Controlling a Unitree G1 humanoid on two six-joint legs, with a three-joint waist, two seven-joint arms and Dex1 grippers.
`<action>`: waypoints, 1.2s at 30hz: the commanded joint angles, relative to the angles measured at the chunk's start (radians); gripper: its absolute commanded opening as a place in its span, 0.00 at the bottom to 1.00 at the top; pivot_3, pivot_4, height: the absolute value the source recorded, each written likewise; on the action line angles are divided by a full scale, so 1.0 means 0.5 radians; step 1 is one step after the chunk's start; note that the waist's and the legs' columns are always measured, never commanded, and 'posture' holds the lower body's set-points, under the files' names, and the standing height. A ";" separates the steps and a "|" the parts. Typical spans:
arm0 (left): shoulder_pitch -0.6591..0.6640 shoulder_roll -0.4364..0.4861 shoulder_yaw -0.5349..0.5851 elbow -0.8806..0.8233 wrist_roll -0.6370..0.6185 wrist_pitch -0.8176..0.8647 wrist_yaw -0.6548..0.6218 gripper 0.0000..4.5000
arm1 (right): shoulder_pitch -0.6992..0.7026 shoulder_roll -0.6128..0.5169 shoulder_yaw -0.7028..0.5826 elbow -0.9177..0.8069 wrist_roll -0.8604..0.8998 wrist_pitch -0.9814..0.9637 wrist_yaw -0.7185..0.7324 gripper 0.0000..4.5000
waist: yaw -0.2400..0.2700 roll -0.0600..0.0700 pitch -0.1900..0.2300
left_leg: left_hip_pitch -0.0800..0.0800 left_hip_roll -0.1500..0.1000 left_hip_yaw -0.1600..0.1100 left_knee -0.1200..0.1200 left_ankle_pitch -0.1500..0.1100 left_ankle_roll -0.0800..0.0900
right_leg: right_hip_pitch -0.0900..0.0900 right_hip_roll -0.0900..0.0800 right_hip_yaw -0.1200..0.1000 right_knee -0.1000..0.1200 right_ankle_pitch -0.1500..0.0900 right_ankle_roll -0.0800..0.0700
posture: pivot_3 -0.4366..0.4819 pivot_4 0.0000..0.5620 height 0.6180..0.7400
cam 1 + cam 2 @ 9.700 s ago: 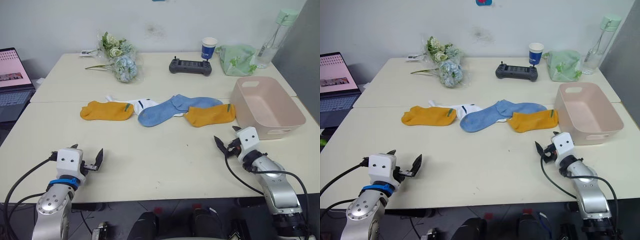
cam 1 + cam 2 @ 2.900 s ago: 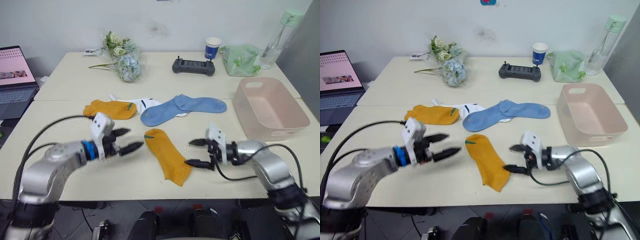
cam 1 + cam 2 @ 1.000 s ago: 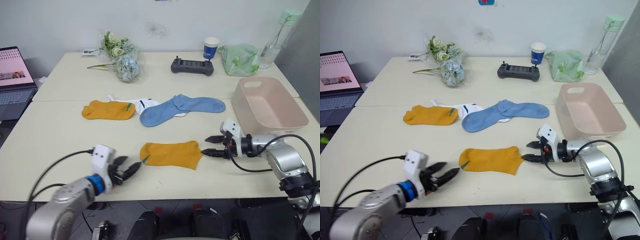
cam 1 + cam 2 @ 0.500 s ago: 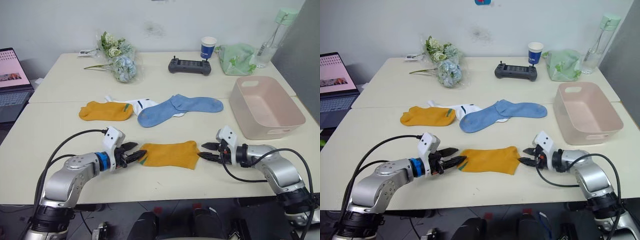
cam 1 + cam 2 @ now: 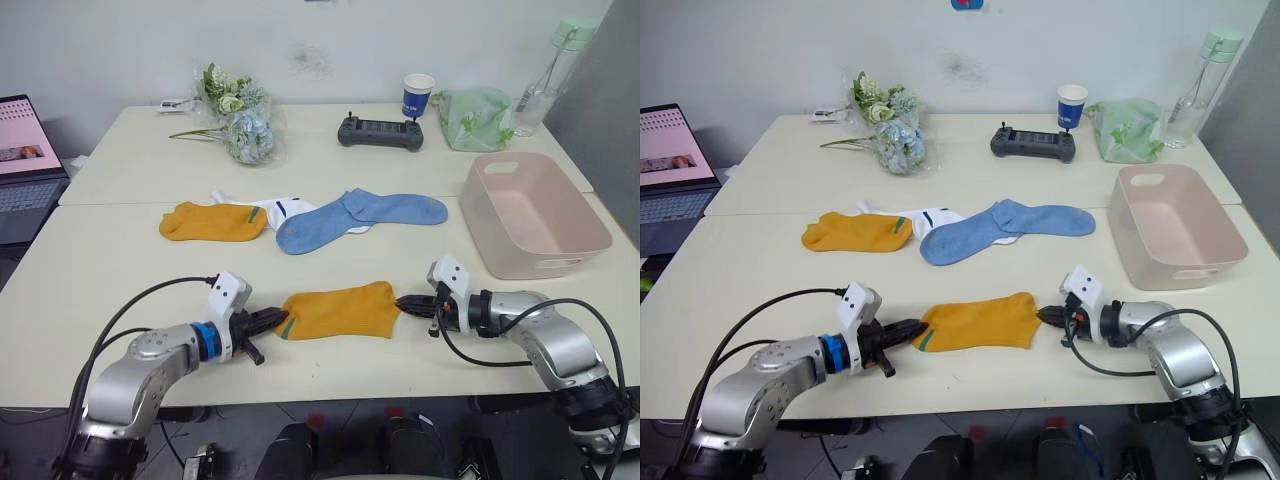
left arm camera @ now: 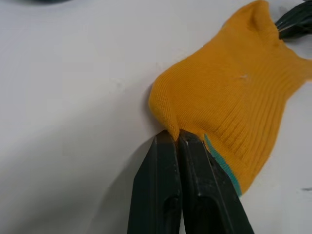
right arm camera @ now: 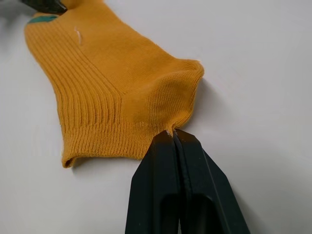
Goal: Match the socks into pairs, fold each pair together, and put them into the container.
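Note:
A mustard-yellow sock point(image 5: 335, 310) lies flat near the table's front edge. My left gripper point(image 5: 275, 320) is shut on its green-trimmed end point(image 6: 222, 161), the two fingers point(image 6: 165, 161) pressed together on a pinch of knit. At the opposite end my right gripper point(image 5: 405, 303) is shut on the sock's edge point(image 7: 168, 127). Further back lie a second mustard-yellow sock point(image 5: 212, 221), a white sock point(image 5: 282, 208) and light blue socks point(image 5: 350, 218) in a loose row. The pale pink container point(image 5: 540, 262) stands at the right with nothing visible inside.
Along the far side sit a flower bunch point(image 5: 236, 125), a black controller point(image 5: 378, 131), a blue-and-white paper cup point(image 5: 417, 96), a green cloth bag point(image 5: 472, 118) and a bottle point(image 5: 545, 75). A laptop point(image 5: 25, 165) stands off the left edge.
Both grippers have gone from open to shut, each closing on an end of the near yellow sock. The sock's ends have bunched up slightly at the fingertips.

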 commanded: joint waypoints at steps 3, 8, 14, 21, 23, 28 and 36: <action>0.124 -0.060 0.047 -0.207 -0.020 0.015 0.155 0.00 | -0.031 -0.103 -0.070 0.071 0.021 -0.061 0.121 0.00 | 0.003 0.000 0.000 | 0.000 -0.001 0.001 0.000 0.000 0.000 | 0.001 -0.001 0.000 -0.001 0.000 0.000 | 0.48 0.27 1.00; 0.096 -0.124 0.004 -0.144 0.087 -0.094 0.242 0.00 | 0.017 -0.137 -0.028 0.121 -0.016 -0.117 0.191 0.00 | 0.005 0.000 0.000 | 0.000 -0.001 0.002 0.000 0.000 0.001 | 0.001 -0.001 -0.002 0.000 0.000 0.000 | 0.48 0.27 1.00; 0.058 -0.106 -0.050 -0.111 0.122 -0.128 0.195 0.00 | 0.045 -0.138 -0.056 0.029 0.016 -0.071 0.176 0.00 | 0.005 0.000 0.000 | 0.000 -0.001 0.002 0.000 0.000 0.001 | 0.002 -0.001 -0.002 -0.001 0.000 0.000 | 0.48 0.27 1.00; 0.035 -0.045 0.158 -0.029 0.059 -0.244 0.109 0.43 | 0.076 -0.189 -0.243 -0.185 0.117 0.026 0.122 0.46 | 0.005 0.000 0.000 | 0.000 -0.001 0.002 0.000 0.000 0.001 | 0.002 -0.001 -0.002 -0.001 0.000 0.000 | 0.48 0.27 1.00; 0.068 0.027 0.247 -0.040 0.039 -0.333 -0.004 0.56 | 0.109 -0.269 -0.266 -0.301 0.159 -0.014 0.215 0.54 | 0.005 0.000 0.000 | 0.000 -0.001 0.002 0.000 0.000 0.001 | 0.001 -0.001 -0.002 0.000 0.000 0.000 | 0.48 0.27 1.00; 0.222 0.305 0.188 -0.046 0.238 -0.767 -0.376 0.72 | 0.159 -0.340 -0.106 -0.437 0.038 -0.341 0.348 0.54 | 0.000 0.000 0.000 | 0.000 0.001 0.002 -0.003 -0.001 0.001 | 0.002 -0.001 -0.003 -0.005 0.000 0.000 | 0.48 0.27 1.00; 0.153 0.353 -0.180 0.129 0.675 -1.481 -0.568 0.72 | 0.154 -0.251 0.220 -0.211 -0.350 -1.133 0.425 0.54 | 0.011 0.001 0.001 | 0.002 -0.001 0.000 -0.001 -0.001 0.002 | 0.011 -0.001 -0.006 -0.014 0.002 0.003 | 0.48 0.27 1.00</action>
